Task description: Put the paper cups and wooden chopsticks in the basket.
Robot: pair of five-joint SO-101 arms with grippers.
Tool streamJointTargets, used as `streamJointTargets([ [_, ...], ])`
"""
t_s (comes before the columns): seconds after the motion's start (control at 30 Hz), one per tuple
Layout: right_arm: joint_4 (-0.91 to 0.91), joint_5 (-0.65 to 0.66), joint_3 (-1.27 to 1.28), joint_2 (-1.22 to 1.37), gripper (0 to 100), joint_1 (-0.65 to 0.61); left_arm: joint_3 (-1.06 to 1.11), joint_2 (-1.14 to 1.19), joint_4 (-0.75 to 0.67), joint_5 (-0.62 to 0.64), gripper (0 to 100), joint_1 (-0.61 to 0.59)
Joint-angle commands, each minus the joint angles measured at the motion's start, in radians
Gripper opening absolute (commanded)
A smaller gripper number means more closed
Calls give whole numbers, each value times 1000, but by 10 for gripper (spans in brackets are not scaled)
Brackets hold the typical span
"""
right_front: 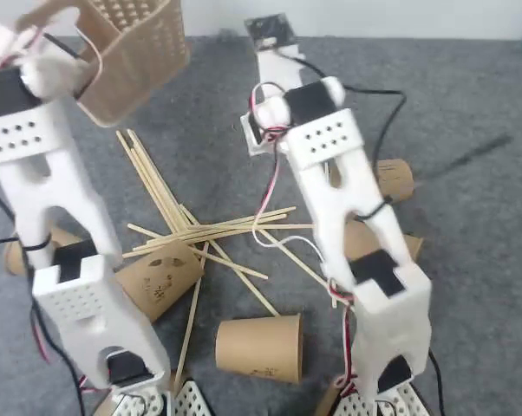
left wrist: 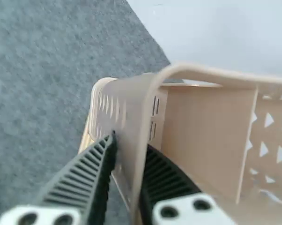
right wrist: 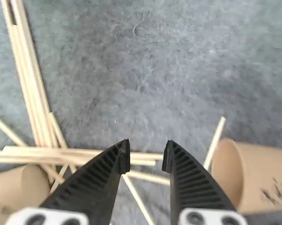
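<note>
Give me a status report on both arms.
Left gripper shut on basket rim, basket tilted. Right gripper open over chopsticks. Paper cups lying loose on carpet.

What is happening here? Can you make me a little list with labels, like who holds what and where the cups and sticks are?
floor: gray carpet
basket: tan with holes, lifted and tilted on the left arm's side
left gripper: shut on the basket's wall
right gripper: open, holding nothing, above the chopsticks
chopsticks: scattered on the carpet, crossing each other
paper cups: several, lying on their sides on the carpet
</note>
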Motion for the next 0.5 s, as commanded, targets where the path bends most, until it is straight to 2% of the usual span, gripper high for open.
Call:
streamJointTargets([
  [0.0,94,-9,-54,-157,122,67,8,-75,-31,-140,10,89],
  [0.1,163,31,-54,-225,122,131,8,-75,-15,-167,11,147],
  [0.23,171,287,58,-334,122,223,25,-75,5,-262,11,221],
  [0.47,166,313,434,-662,122,412,156,-74,23,-365,11,276],
])
